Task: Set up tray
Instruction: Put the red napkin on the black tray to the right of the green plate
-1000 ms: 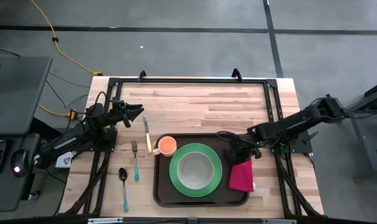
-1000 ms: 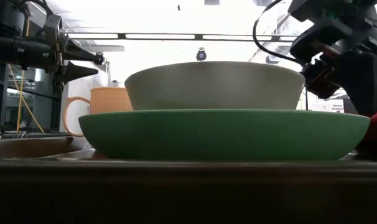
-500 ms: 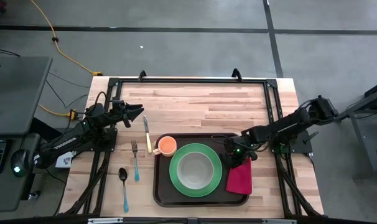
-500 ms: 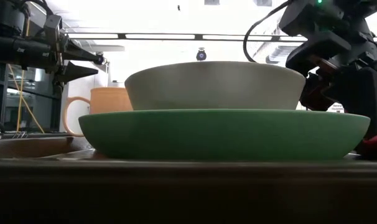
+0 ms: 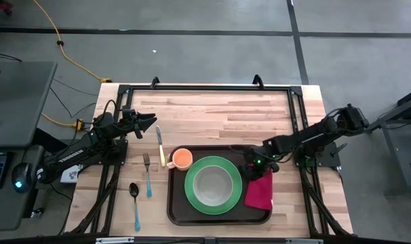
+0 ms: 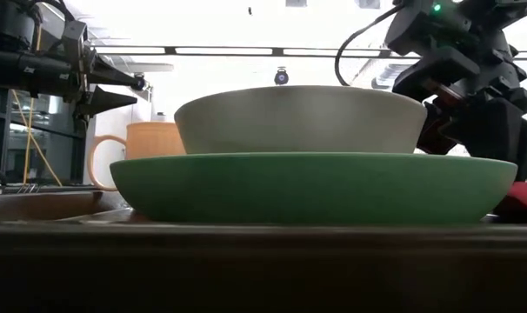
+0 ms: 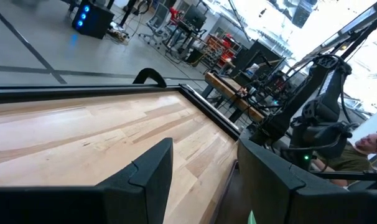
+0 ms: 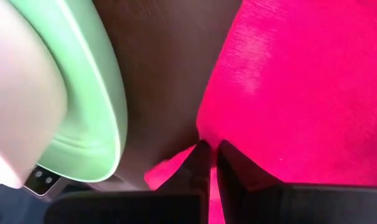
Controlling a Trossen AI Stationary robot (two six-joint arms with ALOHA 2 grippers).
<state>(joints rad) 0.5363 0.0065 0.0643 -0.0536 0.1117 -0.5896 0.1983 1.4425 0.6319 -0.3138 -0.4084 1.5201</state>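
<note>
Right tool [image 5: 257, 169] pinched shut on a corner of the pink napkin [image 5: 259, 192], which has slid leftward but still lies partly over the tray's right rim, beside the green plate [image 5: 213, 184]. Napkin placing looks nearly done. Left tool [image 5: 150, 120] idles, partly spread, holding nothing, above the table [image 5: 212, 108].

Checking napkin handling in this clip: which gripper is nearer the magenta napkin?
Right. The right gripper is shut on the magenta napkin at its far edge, on the tray. The left gripper hangs open across the table, beyond the knife.
</note>
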